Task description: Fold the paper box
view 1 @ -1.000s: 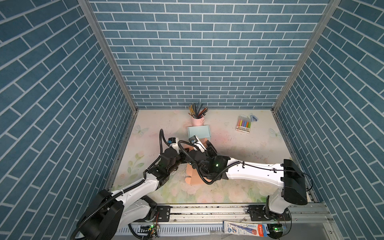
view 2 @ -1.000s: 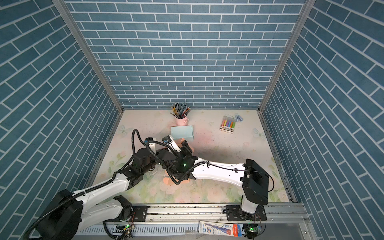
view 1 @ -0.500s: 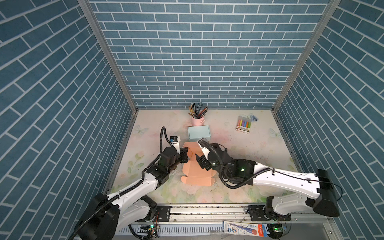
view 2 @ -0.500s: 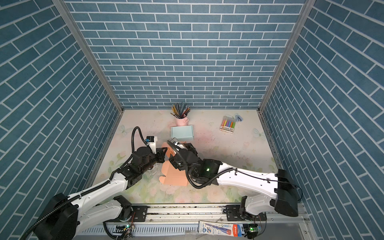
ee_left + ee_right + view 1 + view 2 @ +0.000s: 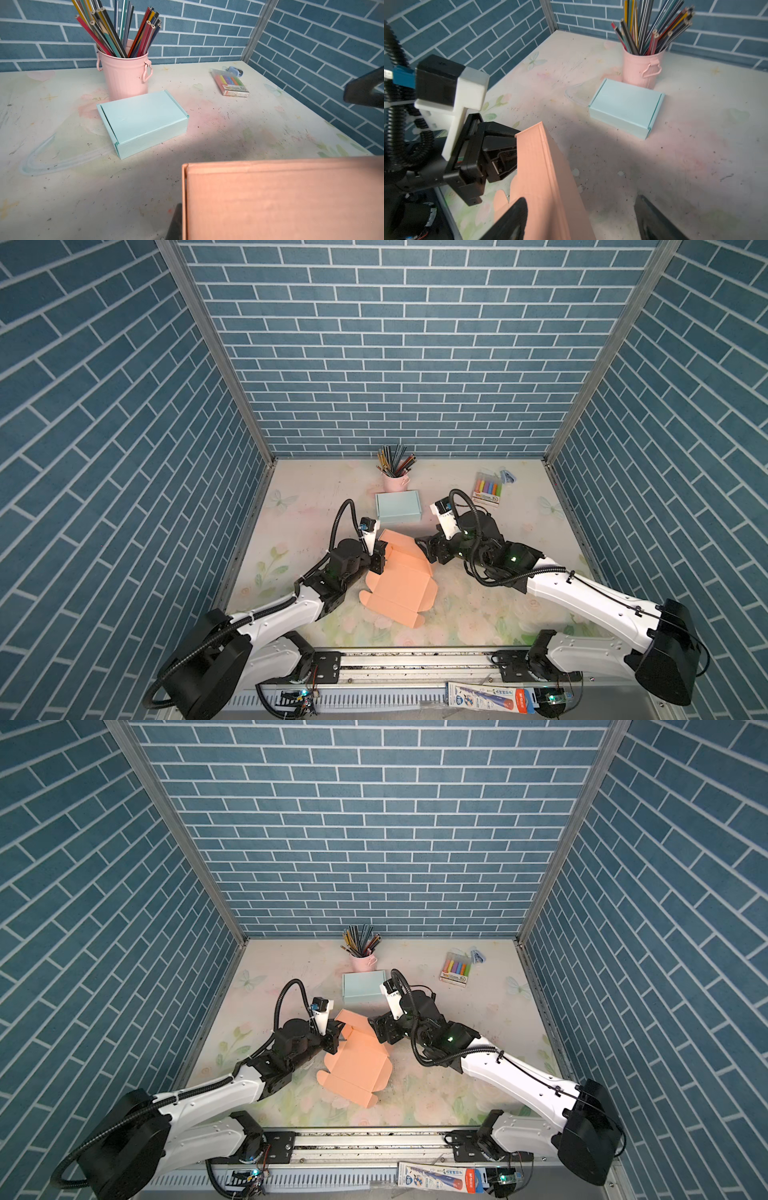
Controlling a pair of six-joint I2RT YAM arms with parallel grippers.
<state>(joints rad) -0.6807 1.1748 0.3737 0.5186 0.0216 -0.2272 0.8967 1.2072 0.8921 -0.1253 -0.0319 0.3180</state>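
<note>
Your orange paper box (image 5: 399, 580) lies just before the pale blue box (image 5: 398, 506): light, thin card, easily creased. Left gripper (image 5: 381, 562) pinches its raised flap; right gripper (image 5: 424, 551) gapes wide beside it. Grip flaps near the fold lines.

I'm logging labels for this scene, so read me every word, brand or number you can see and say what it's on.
No text here can be quoted as it reads.
Label on the marker pack: printed, too small to read.
Print on the package on the front rail: too blurred to read.
The orange box, blue box and cup: no text seen.
</note>
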